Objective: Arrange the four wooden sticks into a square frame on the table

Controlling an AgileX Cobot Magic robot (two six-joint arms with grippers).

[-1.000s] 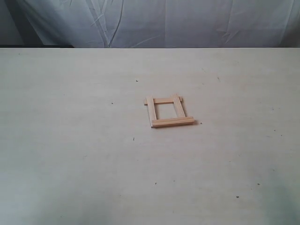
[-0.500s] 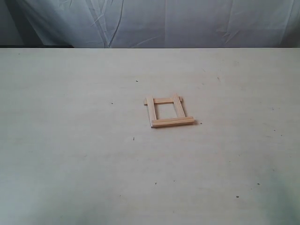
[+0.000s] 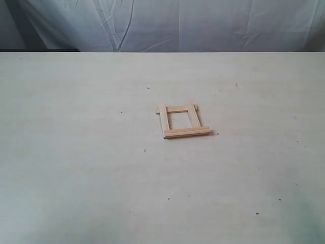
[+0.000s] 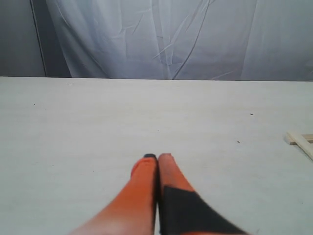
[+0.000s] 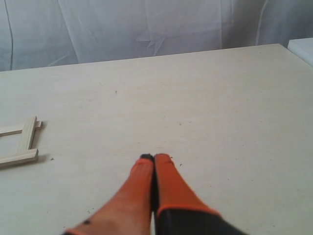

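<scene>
Lying near 1 o'clock from the worktop's (image 3: 76,178) middle, the square frame (image 3: 187,132) has two wooden sticks (image 3: 163,122) running 12 to 6 and two crossing 9 to 3. The left hand (image 4: 157,157) and right hand (image 5: 154,157) are pinched closed and empty.

**Left gripper** (image 4: 157,156): two long fingers (image 4: 142,196), bright orange and smooth, tapering to rounded ends. One tip was capped in black. The other finger bore a broad black section toward its base.

**Right gripper** (image 5: 154,156): same pattern. Orange tapering fingers (image 5: 168,186), a small black cap on one tip, black at the root of the other, and a tiny dark speck on the orange.
</scene>
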